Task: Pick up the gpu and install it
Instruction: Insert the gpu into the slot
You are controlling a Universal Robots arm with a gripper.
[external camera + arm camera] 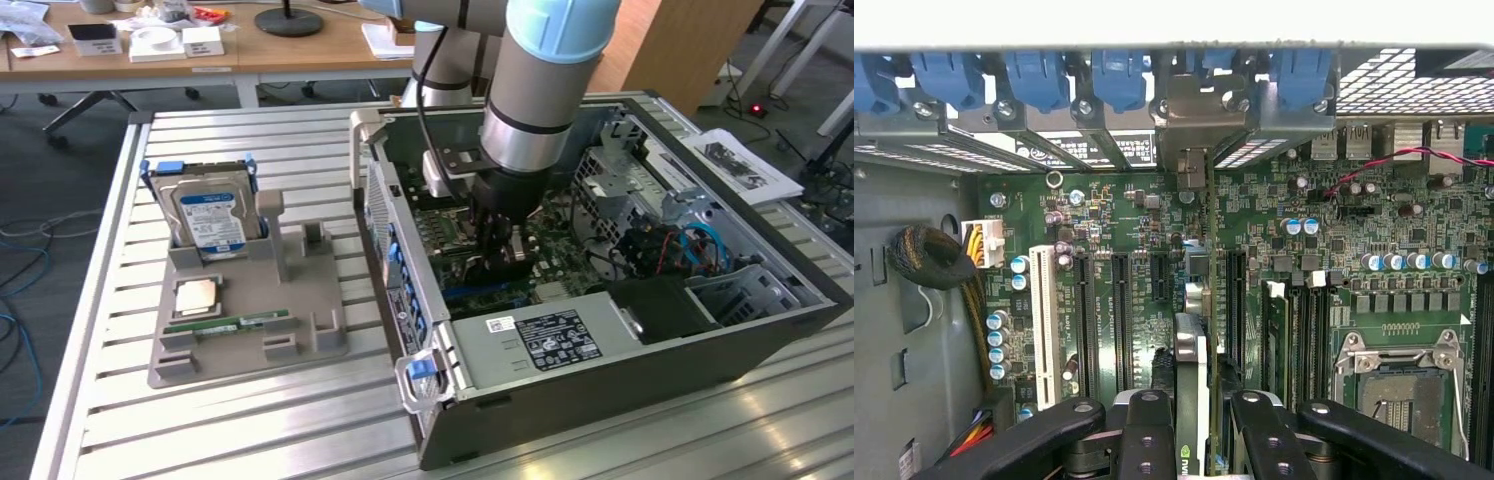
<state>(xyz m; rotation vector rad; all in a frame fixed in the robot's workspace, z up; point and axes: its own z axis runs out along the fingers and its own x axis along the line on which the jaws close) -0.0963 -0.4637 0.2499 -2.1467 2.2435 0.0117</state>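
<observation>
gpu (1197, 330) is edge-on in my wrist view, clamped between the tool (1192, 420) fingers, inside the open PC case (747, 345) on the surface (240, 420). Going left to right in the exterior view: parts holder (234, 335) with the hard drive (207, 215) well clear, then the case with the arm reaching down over the motherboard (1104, 230). Key relation: the card hangs straight below the tool, long axis running parallel to the black expansion slots (1119, 310), bracket end at the rear slot opening (1189, 120). I can't tell if it's seated.
</observation>
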